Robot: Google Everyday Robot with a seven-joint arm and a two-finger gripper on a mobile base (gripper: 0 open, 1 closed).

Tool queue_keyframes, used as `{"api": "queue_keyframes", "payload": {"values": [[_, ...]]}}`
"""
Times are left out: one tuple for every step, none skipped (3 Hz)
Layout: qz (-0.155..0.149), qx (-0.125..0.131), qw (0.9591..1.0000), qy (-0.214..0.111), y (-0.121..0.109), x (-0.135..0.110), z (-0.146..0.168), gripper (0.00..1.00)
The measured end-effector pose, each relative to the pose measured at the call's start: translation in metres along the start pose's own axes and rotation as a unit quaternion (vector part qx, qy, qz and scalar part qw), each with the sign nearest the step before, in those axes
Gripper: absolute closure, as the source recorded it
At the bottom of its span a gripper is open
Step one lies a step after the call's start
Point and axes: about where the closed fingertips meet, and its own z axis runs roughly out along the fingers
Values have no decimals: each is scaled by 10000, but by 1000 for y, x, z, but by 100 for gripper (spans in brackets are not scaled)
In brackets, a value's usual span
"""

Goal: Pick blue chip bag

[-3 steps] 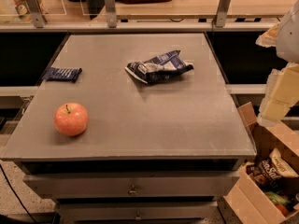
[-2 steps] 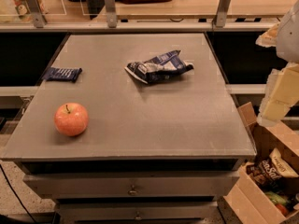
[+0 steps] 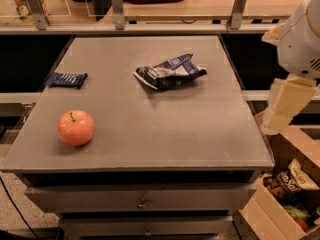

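Item: blue chip bag (image 3: 170, 72), on desk (image 3: 165, 134), untouched. Tool: gripper (image 3: 285, 104), beyond desk's right edge, well apart; open or closed, cannot tell. Step: approach pending. Next: reach over bag.

The crumpled dark navy foil chip bag (image 3: 170, 72) lies flat on the grey tabletop (image 3: 200, 129), about 1 o'clock from the tabletop's middle and nearer the far edge than the near one. It is wrinkled and partly collapsed, with silvery-white patches and pale print breaking up the blue, most of all at its left end. Its long axis runs from 9 o'clock to 3 o'clock, the right end narrowing to a dark tip. Nothing touches it, and a soft shadow lies along its near side. The cream-coloured gripper (image 3: 287, 104) hangs off the tabletop's edge, at 4 o'clock from the bag and well apart from it.
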Motion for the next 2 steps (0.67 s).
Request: {"api": "queue_keyframes", "payload": {"values": [[-337, 553, 9977, 179, -17, -17, 30, 0], [-502, 1025, 9932, 225, -50, -30, 62, 0]]}}
